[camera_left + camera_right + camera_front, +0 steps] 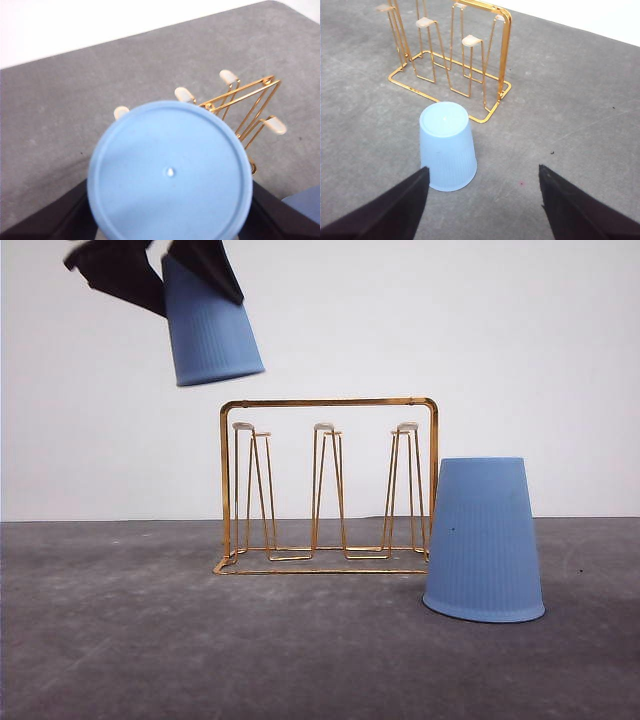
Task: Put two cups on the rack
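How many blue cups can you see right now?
2. One cup is held upside down in the left gripper, in the air above the rack's left end. The other cup stands upside down on the table beside the rack's right end.

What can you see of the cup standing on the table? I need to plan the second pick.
The cup on the table is a light-blue tapered tumbler, plastic by its look, with fine vertical ribbing and no handle. It stands upside down, wide rim on the grey table, flat closed base up. It sits at the right end of the gold wire rack, closer to the camera, about two thirds as tall. Nothing grips it; the right end effector hangs open off to the side.
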### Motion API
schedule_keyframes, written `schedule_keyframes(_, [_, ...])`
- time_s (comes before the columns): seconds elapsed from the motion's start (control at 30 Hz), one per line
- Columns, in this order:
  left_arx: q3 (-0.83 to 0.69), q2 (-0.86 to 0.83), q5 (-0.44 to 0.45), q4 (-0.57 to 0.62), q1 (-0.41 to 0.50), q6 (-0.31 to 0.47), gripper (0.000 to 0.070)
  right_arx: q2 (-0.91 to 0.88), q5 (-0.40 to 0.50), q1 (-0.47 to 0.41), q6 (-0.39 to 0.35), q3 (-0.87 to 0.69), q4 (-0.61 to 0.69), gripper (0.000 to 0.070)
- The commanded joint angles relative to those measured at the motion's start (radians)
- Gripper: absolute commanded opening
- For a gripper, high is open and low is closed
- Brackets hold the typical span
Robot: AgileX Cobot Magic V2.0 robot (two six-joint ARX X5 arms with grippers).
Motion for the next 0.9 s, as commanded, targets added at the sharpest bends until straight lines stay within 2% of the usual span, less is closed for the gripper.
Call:
schedule_keyframes(0.0, [0.019,0.046,-0.003,0.019,-0.006,-0.003,0.0301,0.003,0.004,0.002,-0.005,0.011,0.011,0.0443])
schedule_keyframes(0.57, [0.019,0.327,-0.002,0.085,-0.011,-0.002,0.0315,0.003,0.004,0.002,-0.006,0.011,0.011,0.0443])
schedule_keyframes(0.63, [0.019,0.333,0.003,0.081,-0.011,-0.001,0.0389,0.003,0.004,0.002,-0.006,0.011,0.011,0.0443])
schedule_keyframes(0.7, [0.019,0.333,0.005,0.078,-0.014,0.0,0.055,0.003,0.004,0.002,-0.005,0.011,0.011,0.0443])
schedule_keyframes(0.73, [0.021,0.33,0.005,0.07,-0.015,0.0,0.0602,0.003,0.004,0.002,-0.005,0.011,0.011,0.0443])
schedule_keyframes(0.77, [0.026,0.323,0.005,0.053,-0.016,0.0,0.0623,0.003,0.004,0.002,-0.005,0.011,0.011,0.0443])
schedule_keyframes(0.87, [0.069,0.298,0.005,-0.073,-0.016,-0.004,0.062,0.003,0.003,0.002,-0.005,0.011,0.011,0.0443])
